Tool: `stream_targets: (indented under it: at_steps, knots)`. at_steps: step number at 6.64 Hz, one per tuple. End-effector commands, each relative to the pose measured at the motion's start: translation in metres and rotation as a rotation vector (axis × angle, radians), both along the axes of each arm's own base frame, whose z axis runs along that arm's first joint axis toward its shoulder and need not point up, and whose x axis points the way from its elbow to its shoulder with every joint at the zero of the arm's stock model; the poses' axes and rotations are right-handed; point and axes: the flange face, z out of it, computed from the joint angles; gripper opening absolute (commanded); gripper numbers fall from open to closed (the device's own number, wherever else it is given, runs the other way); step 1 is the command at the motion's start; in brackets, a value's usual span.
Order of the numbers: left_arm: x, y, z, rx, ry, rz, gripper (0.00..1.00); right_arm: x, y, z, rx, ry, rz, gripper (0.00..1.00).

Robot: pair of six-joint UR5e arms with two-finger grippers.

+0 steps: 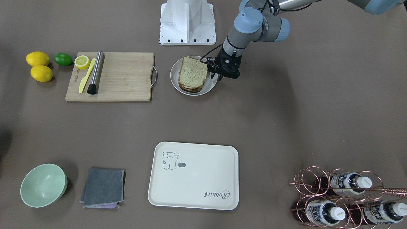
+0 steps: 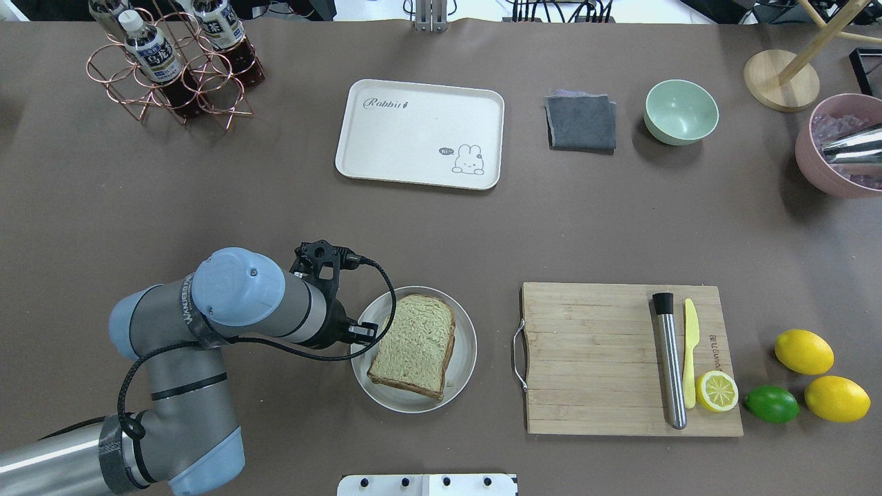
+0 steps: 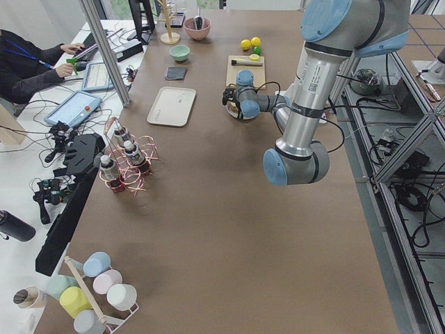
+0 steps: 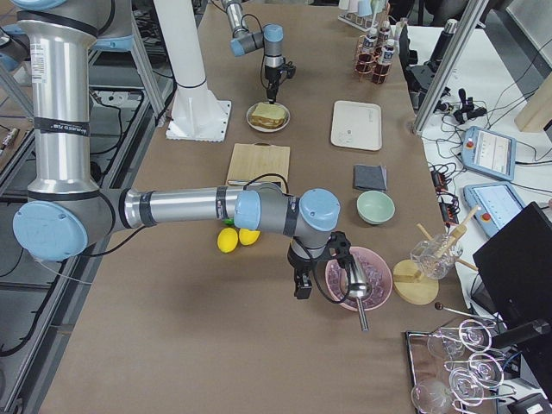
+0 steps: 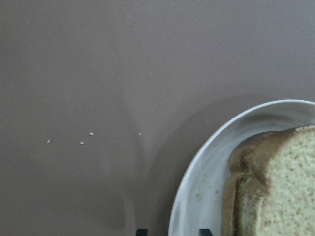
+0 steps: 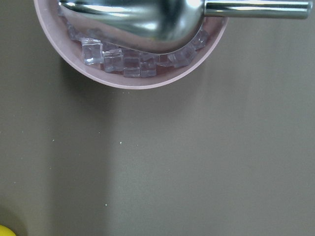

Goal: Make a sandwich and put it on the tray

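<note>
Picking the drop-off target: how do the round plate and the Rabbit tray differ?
The plate is round and grey-white; the tray is rectangular and cream, with a cartoon drawing. The plate holds the sandwich; the tray holds nothing. The plate sits near the robot's base, the tray on the far side. Both are pale and flat.

A sandwich (image 2: 415, 344) lies on a round plate (image 2: 464, 364) on the brown desk (image 2: 275, 207). The left claw (image 2: 363, 333) is at the plate's left rim, its fingertips hidden under the wrist. The cream tray (image 2: 413, 131) lies well apart, farther across the desk, with a grey cloth (image 2: 581, 122) and a green bowl (image 2: 681, 111) to its right. Right of the plate, a wooden board (image 2: 592, 358) carries a steel rod (image 2: 670, 358), a yellow knife (image 2: 691, 351) and a lemon half (image 2: 716, 390).
</note>
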Motion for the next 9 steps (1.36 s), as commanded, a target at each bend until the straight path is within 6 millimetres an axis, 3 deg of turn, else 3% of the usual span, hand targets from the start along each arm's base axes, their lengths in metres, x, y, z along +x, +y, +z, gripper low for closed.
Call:
stream_targets:
  at_steps: [1,4,5,6,7,9]
  knots:
    - [0.001,0.000,0.002,-0.002,-0.005,0.001,0.40,0.000,0.000,0.000,0.000,0.000,0.000,1.00]
    - [0.006,-0.002,0.008,0.006,0.011,0.001,0.24,0.000,0.000,0.000,0.002,0.000,0.000,1.00]
    - [0.010,-0.004,0.013,0.011,0.021,0.002,0.07,0.000,0.000,0.001,-0.001,0.000,0.000,1.00]
    - [0.008,-0.004,0.010,0.026,0.026,0.009,0.00,0.000,0.000,0.001,-0.001,0.000,0.000,1.00]
    - [0.005,-0.008,0.007,0.048,0.033,0.019,0.00,0.000,0.000,0.000,0.000,0.000,0.000,1.00]
    - [-0.026,-0.040,-0.003,0.052,0.094,0.061,0.00,0.000,0.000,0.001,-0.001,0.000,0.000,1.00]
